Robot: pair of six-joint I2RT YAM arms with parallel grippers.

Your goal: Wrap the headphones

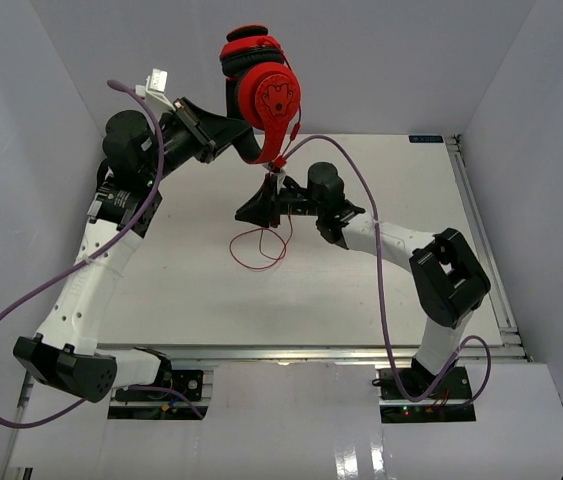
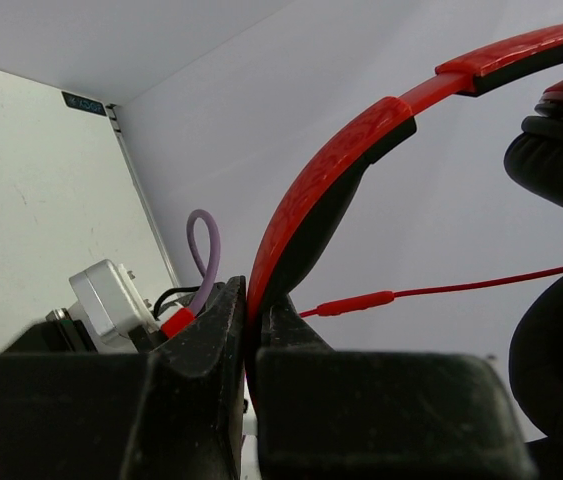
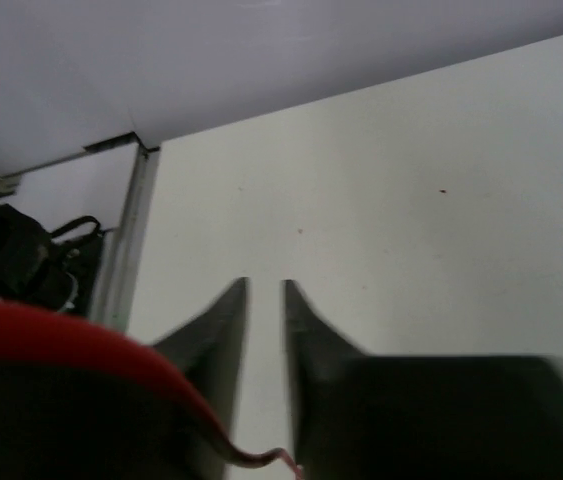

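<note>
Two round red cups (image 1: 276,97) top your headphones (image 1: 256,60), upper centre; left gripper (image 2: 254,300) clamps the black-and-red headband (image 2: 311,190), right gripper (image 3: 264,285) narrowly parted, nothing between tips.

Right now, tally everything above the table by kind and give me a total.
Headphones: 1
Robot arms: 2 (left arm, right arm)
Purple cables: 2 (left arm's cable, right arm's cable)
Total: 5
</note>
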